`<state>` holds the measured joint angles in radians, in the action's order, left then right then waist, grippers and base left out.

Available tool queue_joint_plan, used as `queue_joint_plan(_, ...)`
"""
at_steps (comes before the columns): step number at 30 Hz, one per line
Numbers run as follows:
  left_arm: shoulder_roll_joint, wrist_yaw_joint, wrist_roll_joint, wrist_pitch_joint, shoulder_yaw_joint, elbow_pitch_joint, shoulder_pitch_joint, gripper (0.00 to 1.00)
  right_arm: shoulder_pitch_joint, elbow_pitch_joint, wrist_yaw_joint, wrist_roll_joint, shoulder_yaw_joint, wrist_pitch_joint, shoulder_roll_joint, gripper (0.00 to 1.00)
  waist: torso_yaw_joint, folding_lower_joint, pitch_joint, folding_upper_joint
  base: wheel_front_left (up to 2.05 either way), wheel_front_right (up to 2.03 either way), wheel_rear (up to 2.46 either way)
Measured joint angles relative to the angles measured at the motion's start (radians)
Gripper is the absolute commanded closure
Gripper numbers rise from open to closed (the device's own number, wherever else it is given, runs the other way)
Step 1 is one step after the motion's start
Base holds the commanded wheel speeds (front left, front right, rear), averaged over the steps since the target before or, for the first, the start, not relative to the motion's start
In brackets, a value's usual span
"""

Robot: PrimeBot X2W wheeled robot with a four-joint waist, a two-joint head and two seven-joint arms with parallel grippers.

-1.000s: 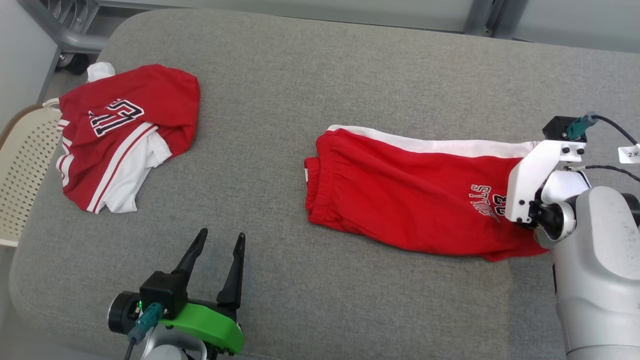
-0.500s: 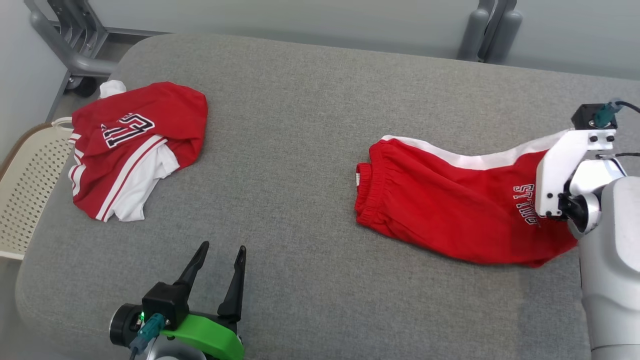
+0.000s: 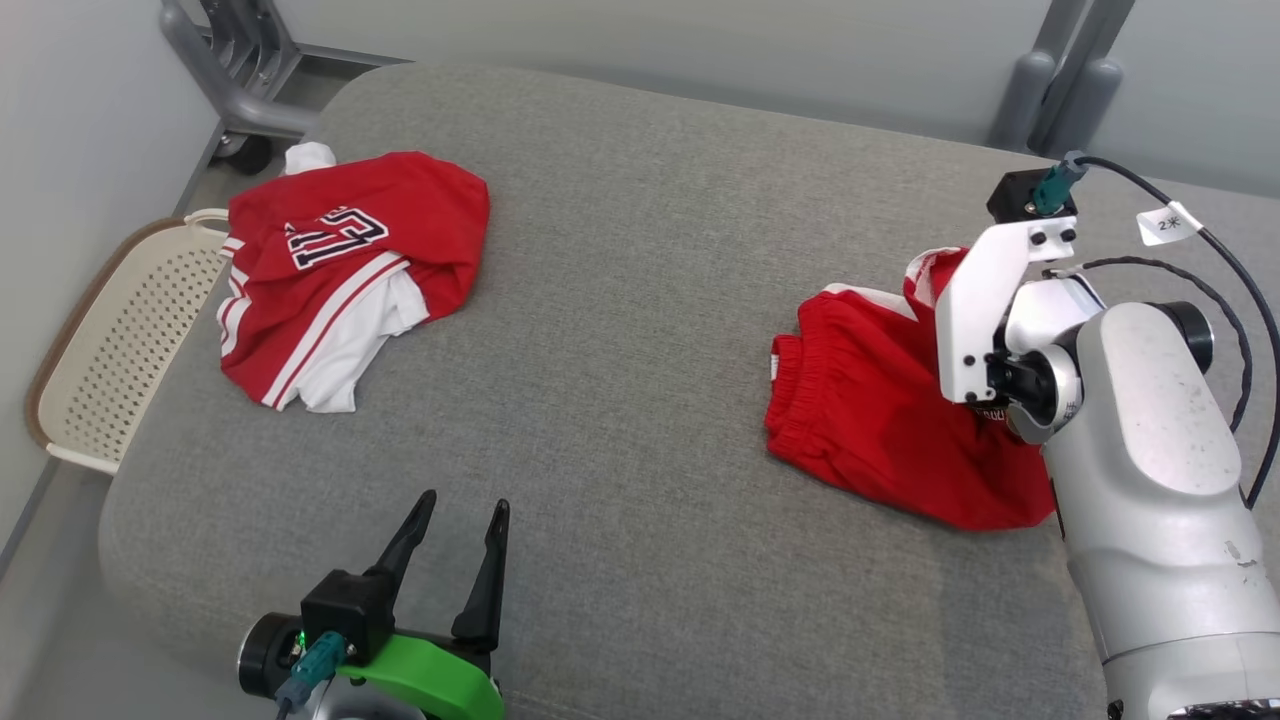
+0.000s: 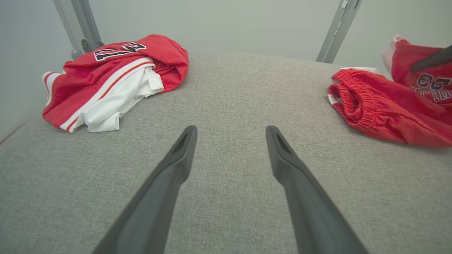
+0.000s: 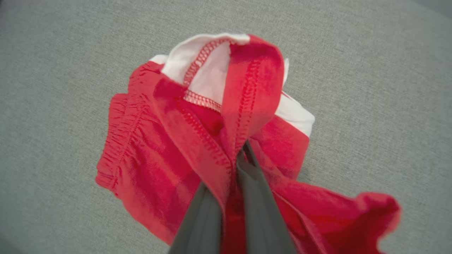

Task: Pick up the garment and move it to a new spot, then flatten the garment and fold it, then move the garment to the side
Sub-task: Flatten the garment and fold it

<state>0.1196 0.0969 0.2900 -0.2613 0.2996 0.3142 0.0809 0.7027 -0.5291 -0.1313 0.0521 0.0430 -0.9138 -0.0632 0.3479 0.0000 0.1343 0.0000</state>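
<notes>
Toward the right of the head view, the shorts [image 3: 880, 440] sit bunched on the grey pad [image 3: 640, 250]. They are red with a white side stripe. The elastic waistband lies on the pad and faces the middle of the frame, while the far end is lifted and gathered up at the right gripper [image 5: 235, 158].

From the right wrist, the two dark fingers are pressed together on a red stitched hem, with a fold of cloth between them. Just above the tips the leg opening stands up and shows its white inside. The rest of the cloth spreads down to the pad at that frame's left and lower right.

From the left wrist, the shorts fill the right edge, and black print with "23" shows partly on the raised part. One dark finger of the right gripper crosses the upper right corner against it.

At the lower left of the head view is the left gripper [image 3: 464, 500]. Its fingers are spread wide apart with nothing between them, pointing up the frame over bare pad.

A jersey [image 3: 350, 260] lies crumpled at the upper left of the pad, well apart from the shorts. It is red and white with a black-and-white number. Just beside it, off the pad's left edge, is a cream perforated basket [image 3: 110, 360]. Grey metal posts [image 3: 1060, 90] rise behind the pad at both upper corners. A black cable with a white tag [image 3: 1160, 225] loops off the right wrist.
</notes>
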Motion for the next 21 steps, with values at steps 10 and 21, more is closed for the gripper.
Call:
queue_joint_plan(10, -0.009, 0.001, 0.007, 0.0, -0.002, 0.005, -0.009, 0.0, 0.04, -0.123, 0.0, 0.008, -0.03, 0.045, 0.012, 1.0, 0.083, 0.0, 0.012, 0.0, 0.0, 0.0, 0.0)
queue_joint_plan(21, -0.017, 0.002, 0.007, -0.001, -0.016, 0.002, -0.01, 0.0, 0.074, -0.16, 0.0, 0.086, -0.07, 0.096, 0.014, 0.0, 0.103, 0.0, 0.027, 0.0, 0.0, 0.0, 0.0)
